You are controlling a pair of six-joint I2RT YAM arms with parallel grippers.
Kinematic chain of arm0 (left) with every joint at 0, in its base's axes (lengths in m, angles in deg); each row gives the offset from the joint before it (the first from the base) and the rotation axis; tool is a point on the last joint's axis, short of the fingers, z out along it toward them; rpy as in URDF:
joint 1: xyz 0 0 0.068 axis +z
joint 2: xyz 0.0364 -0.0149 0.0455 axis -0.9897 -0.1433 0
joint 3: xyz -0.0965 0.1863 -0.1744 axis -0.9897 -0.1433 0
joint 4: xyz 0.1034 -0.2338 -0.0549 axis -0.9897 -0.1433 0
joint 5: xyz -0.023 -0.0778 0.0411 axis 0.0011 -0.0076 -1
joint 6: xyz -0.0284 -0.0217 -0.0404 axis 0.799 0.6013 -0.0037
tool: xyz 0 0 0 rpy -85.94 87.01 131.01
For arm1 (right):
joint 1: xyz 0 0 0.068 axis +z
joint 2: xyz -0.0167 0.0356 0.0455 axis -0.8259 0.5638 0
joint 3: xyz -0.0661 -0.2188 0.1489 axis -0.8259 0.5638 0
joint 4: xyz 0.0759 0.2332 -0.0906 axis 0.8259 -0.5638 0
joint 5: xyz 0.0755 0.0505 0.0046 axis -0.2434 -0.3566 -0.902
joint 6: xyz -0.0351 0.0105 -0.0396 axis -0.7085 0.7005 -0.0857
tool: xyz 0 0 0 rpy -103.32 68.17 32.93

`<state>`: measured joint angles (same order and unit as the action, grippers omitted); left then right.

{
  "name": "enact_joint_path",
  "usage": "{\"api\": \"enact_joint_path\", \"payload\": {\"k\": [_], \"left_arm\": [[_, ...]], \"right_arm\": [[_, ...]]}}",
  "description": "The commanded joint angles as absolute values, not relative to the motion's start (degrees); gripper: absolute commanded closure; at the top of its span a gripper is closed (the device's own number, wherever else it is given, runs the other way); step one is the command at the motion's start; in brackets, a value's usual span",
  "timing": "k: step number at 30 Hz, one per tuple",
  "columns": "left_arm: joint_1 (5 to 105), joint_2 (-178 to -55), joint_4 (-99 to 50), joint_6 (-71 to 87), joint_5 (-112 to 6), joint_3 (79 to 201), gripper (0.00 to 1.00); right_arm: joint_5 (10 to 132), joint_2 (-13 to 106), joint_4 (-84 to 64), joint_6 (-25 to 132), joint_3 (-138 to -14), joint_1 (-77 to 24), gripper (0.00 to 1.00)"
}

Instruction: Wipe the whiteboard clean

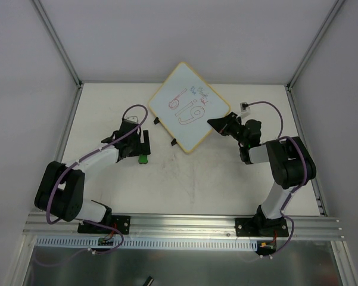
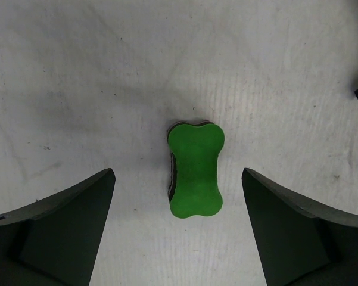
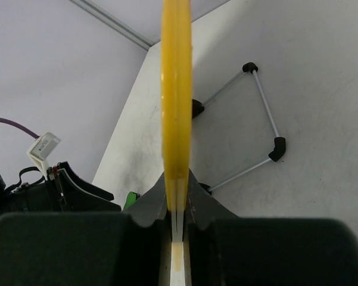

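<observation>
Square white whiteboard with rounded corners and a thin tan frame (image 1: 189,107) sits at the far middle of the scuffed white surface (image 1: 196,179), turned corner-on like a diamond. Red and blue marker drawings (image 1: 189,112) cover its face, not wiped. 2 small black clips (image 1: 156,121) on its near-left edge. Right tool (image 1: 215,123) clenched on the board's right edge: in the right wrist view the tan frame (image 3: 176,89) runs edge-on straight up from between the 2 fingers (image 3: 149,205), pinched tight. Same view shows a thin grey wire bracket with black corner pieces (image 3: 268,119) just beside the board; cannot tell whether it is attached. Left tool (image 1: 140,146) is well apart from the whiteboard, to its near left, hanging over a small green bone-shaped eraser block (image 2: 195,170) — jaws spread wide, 1 finger on each side of the block, neither touching it. Block lies flat on the surface, a dark layer showing along its left edge.
</observation>
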<state>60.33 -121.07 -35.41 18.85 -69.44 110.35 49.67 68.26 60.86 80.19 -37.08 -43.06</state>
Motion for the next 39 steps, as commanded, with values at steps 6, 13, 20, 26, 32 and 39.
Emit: {"api": "enact_joint_path", "payload": {"k": [6, 13, 20, 26, 32, 39], "left_arm": [[58.91, -122.82, -38.89, 15.97, -71.12, 112.41, 0.14], [58.82, -126.59, -39.25, 14.56, -70.07, 114.61, 0.35], [57.94, -128.62, -39.34, 14.56, -69.62, 116.01, 0.36], [57.42, -129.50, -39.33, 14.47, -69.54, 116.45, 0.36], [56.80, -131.35, -39.33, 14.56, -69.80, 117.42, 0.49], [56.19, -131.61, -39.60, 14.73, -70.86, 117.33, 0.55]], "right_arm": [[49.37, 68.93, 62.84, 77.98, -38.78, -42.76, 1.00], [49.02, 69.02, 62.93, 77.98, -39.05, -42.76, 1.00], [48.94, 69.28, 62.93, 77.98, -39.05, -42.67, 1.00], [48.85, 69.37, 62.84, 77.98, -39.14, -42.67, 1.00], [48.76, 69.37, 62.84, 77.98, -39.14, -42.67, 1.00], [48.76, 69.46, 62.84, 77.98, -39.22, -42.67, 1.00]]}}
